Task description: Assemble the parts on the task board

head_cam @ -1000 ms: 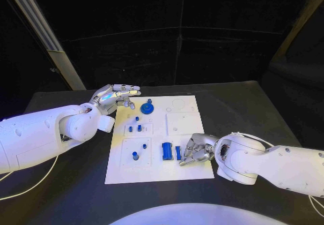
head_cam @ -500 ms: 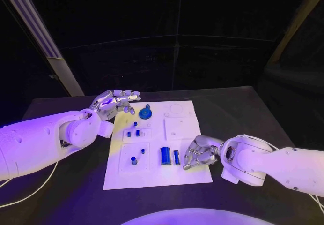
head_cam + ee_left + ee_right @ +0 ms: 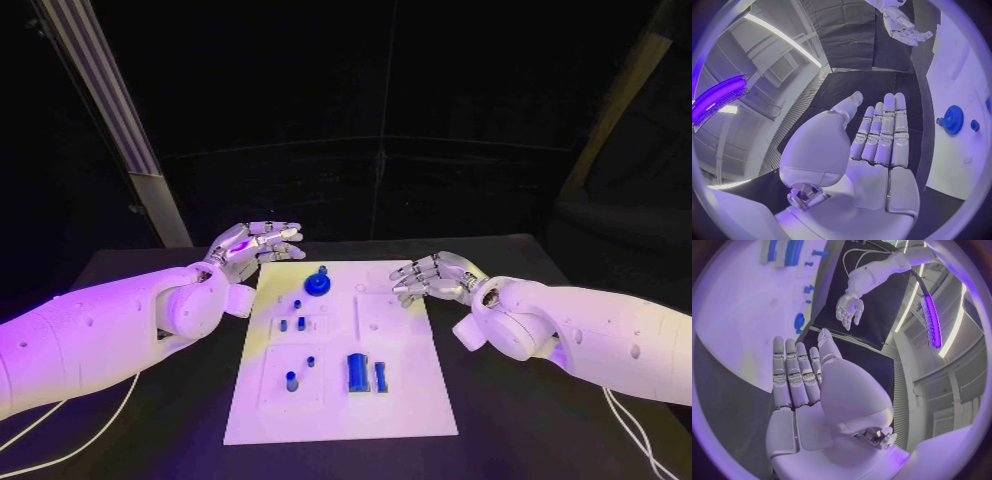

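Note:
The white task board lies in the middle of the black table. A blue gear stands near its far edge, also seen as the gear and the gear in the wrist views. Small blue pegs stand mid-board, and two long blue blocks lie nearer the front. My left hand hovers by the board's far left corner, fingers straight and apart, palm bare. My right hand is raised over the far right part of the board, fingers spread, holding nothing.
The black table reaches out on both sides of the board. A pale slanted post stands behind the table at the far left. A dark curtain closes off the back.
My right hand has left the long blue blocks at the board's near right and moved to the far right, fingers spread. The blocks stay put. The camera has tilted; the left hand barely moved.

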